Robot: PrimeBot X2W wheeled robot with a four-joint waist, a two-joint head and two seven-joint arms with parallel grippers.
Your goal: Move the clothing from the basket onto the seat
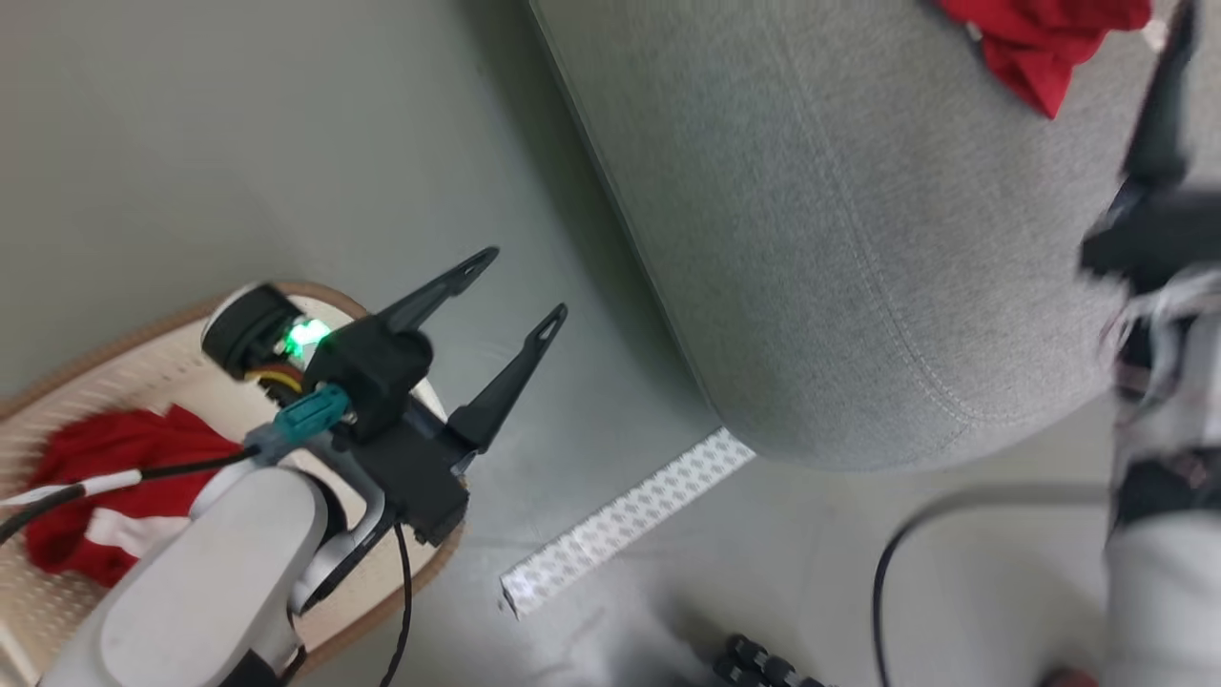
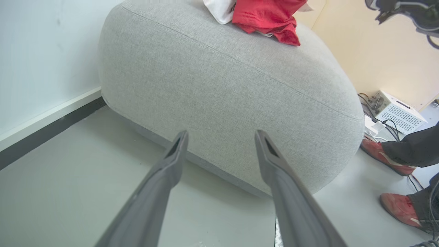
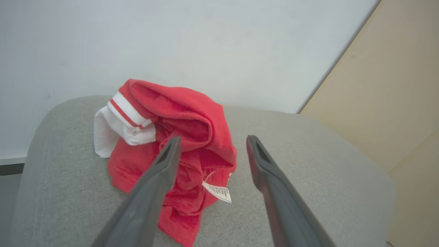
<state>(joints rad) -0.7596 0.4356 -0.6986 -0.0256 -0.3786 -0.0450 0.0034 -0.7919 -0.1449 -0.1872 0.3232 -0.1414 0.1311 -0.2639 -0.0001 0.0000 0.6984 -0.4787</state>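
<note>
Roughly halfway, I reckon. Red garment [image 3: 178, 137] lies on seat [image 3: 308, 154], far right. Right gripper [image 3: 212, 140] back from it, pointing toward it, fingers spread, holding nothing. Second garment [image 1: 105, 477] in basket [image 1: 114, 339], near left, needs moving. Left gripper [image 1: 523, 284] beside basket, spread wide, empty.

Right claw [image 1: 1171, 67] blurred, cut by right edge; basket [image 1: 124, 342] cut by left edge, partly hidden behind left forearm [image 1: 210, 572].

My head camera looks down past my left claw [image 1: 523, 284] to the seat [image 1: 839, 239]. My wrist cameras look ahead of that claw and my right claw [image 3: 212, 140] at the same seat, the right one nearest.
</note>
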